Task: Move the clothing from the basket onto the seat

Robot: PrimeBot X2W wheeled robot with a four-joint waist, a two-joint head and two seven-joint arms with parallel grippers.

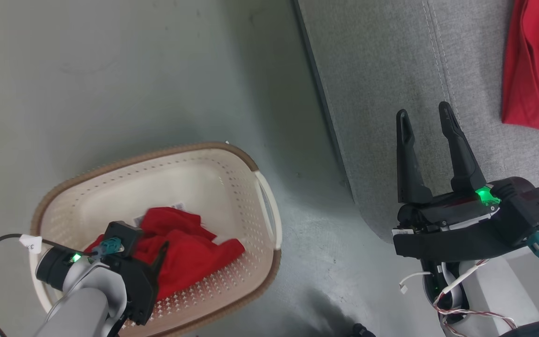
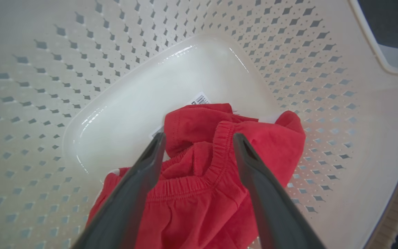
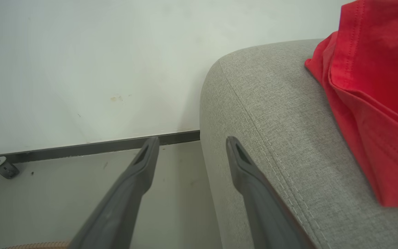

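At lower left the left gripper (image 2: 199,138) is holding its fingers spread over the clothing (image 1: 190,248) in the basket (image 1: 157,157), while the right gripper (image 1: 423,111), fingers spread and empty, is hovering over the seat (image 1: 382,70) bearing another red garment (image 1: 536,65).

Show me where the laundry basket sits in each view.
Head view: basket, lower left, on the floor.
Left wrist view: basket walls all around the left gripper.
Right wrist view: probably its brown rim, at the bottom-left edge.
Shared landmark: that brown rim.
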